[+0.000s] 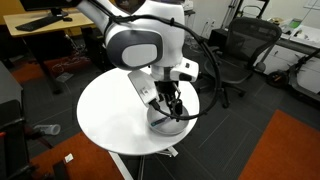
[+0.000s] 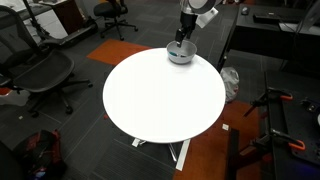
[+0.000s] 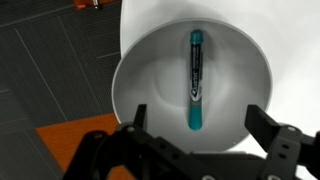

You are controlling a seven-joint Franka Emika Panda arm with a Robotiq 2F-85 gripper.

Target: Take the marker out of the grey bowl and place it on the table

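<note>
The teal-blue marker lies lengthwise inside the grey bowl, clear in the wrist view. The bowl stands near the edge of the round white table and shows in both exterior views. My gripper hangs just above the bowl, open, its two fingers on either side of the marker's near end without touching it. In both exterior views the gripper sits directly over the bowl and the marker still shows.
Black office chairs stand around the table. A wooden desk is at the back. An orange carpet patch lies on the dark floor. Metal legs are under the table.
</note>
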